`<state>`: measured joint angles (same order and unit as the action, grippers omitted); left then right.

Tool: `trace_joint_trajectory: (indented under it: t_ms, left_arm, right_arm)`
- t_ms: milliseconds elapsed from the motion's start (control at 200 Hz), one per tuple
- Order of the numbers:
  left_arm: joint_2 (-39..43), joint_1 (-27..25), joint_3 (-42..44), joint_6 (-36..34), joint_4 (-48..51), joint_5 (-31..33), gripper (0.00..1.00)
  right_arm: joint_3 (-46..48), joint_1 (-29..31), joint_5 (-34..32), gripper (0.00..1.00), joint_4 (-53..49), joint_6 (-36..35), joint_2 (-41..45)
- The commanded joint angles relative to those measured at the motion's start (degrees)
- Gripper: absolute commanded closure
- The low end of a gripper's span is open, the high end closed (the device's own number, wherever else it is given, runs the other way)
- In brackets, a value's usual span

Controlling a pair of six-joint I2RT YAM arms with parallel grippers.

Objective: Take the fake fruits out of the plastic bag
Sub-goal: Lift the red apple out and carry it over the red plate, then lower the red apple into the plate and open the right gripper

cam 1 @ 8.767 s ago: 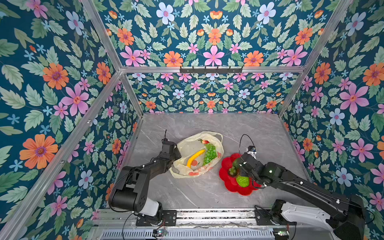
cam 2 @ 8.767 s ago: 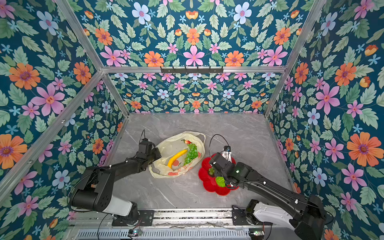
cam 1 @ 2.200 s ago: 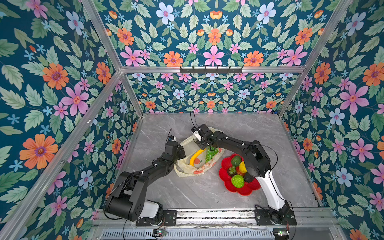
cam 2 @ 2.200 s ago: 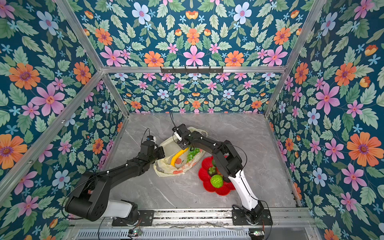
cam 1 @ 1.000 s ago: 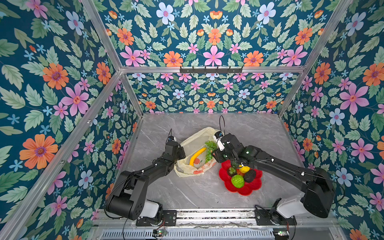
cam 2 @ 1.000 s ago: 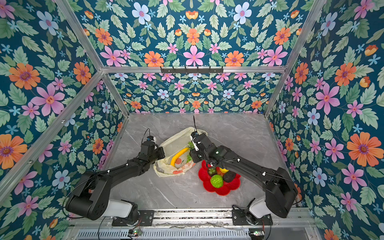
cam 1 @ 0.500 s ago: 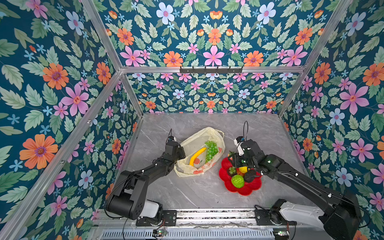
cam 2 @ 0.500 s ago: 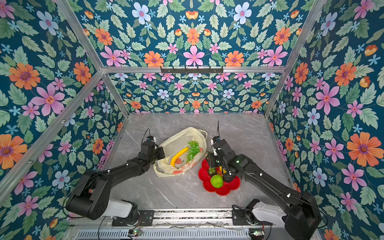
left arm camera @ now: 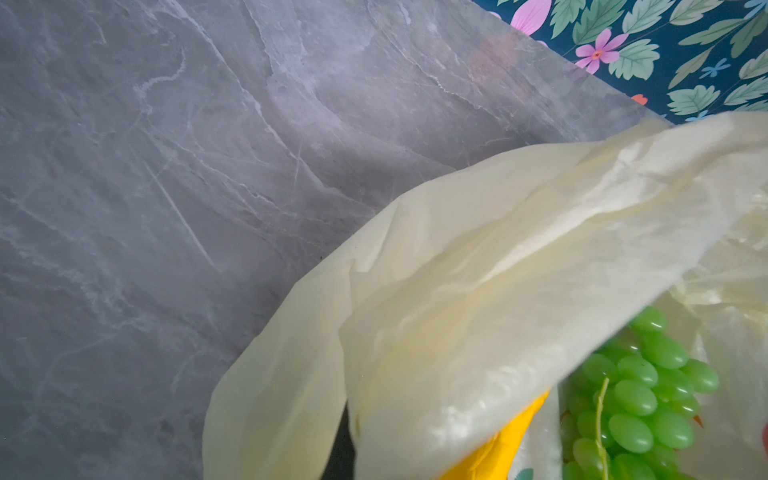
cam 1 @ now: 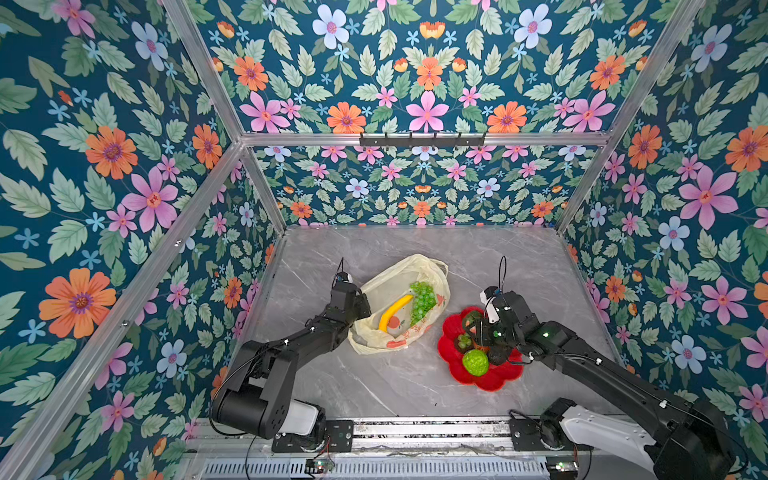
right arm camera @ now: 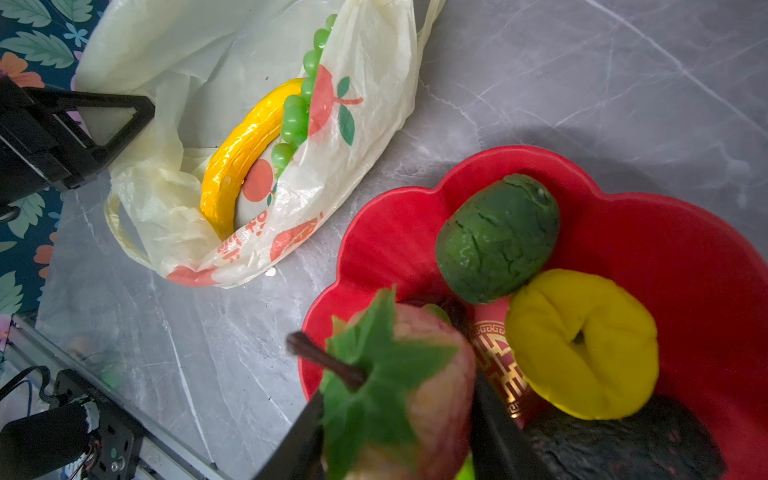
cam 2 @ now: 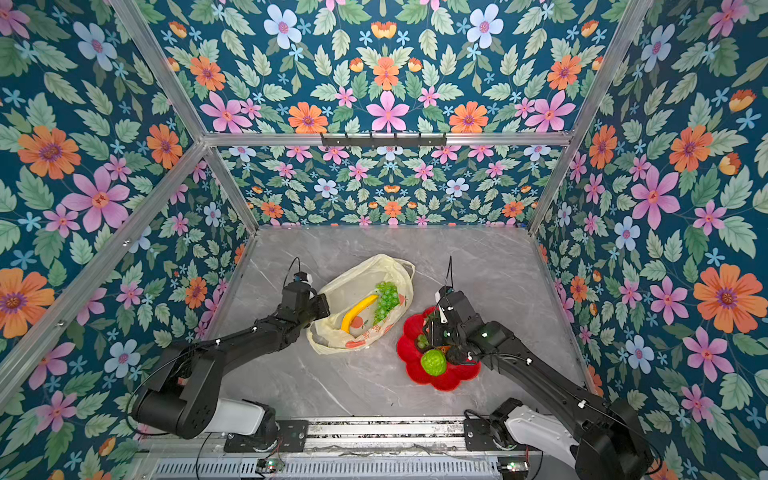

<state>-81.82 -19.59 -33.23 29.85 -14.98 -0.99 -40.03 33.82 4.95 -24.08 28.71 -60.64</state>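
Grey marble-look table (cam 1: 415, 386): thin cream-yellow plastic bag (cam 1: 384, 286) lies open, L gripper (cam 1: 362, 305) jaws together on its rim. Red flower-shaped plate (cam 1: 494, 380) adj. Glossy yellow banana (cam 1: 395, 311), green grape bunch (cam 1: 422, 303) in bag. R gripper (right arm camera: 395, 424) jaws clamped on red fruit (right arm camera: 436, 374) over plate.

Mid-desk (cam 1: 395, 386), a little toward its left edge, I see the plastic bag (cam 1: 386, 286): cream, crinkled, orange prints, lying flat with its mouth gaping. Inside, the yellow banana (cam 1: 395, 312) and green grape bunch (cam 1: 422, 301) touch side by side. On the red plate (cam 1: 494, 380) just right of it are the bumpy lime-green fruit (cam 1: 475, 362) and the dark green avocado (right arm camera: 496, 239), which touches the yellow citrus (right arm camera: 582, 345). The red fruit (right arm camera: 436, 353), leafy cap, is clamped in the right gripper (right arm camera: 395, 436) over the plate.
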Motion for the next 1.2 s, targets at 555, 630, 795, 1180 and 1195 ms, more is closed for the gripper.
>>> trace_joint_trajectory:
  t_ms: [555,630,795,1180,1195]
  left_arm:
    - [0.2,0.0,0.0,-0.1,-0.7,0.9,1.00]
    - [0.1,0.0,0.0,-0.1,-0.7,0.9,1.00]
    - [0.2,0.0,0.0,-0.1,-0.7,1.0,1.00]
    - [0.5,0.0,0.0,-0.1,-0.6,1.0,1.00]
    - [0.5,0.0,0.1,-0.1,-0.6,1.0,1.00]
  right_arm:
    - [4.7,-0.9,-1.6,0.60,2.1,2.8,-1.0]
    - [5.1,-0.9,-1.8,0.59,2.3,3.0,-1.0]
    - [5.6,-0.9,-2.2,0.56,2.6,3.3,-1.0]
    - [5.5,-0.9,-3.4,0.46,1.9,3.5,-0.4]
    - [5.5,-0.9,-3.5,0.46,1.9,3.4,-0.4]
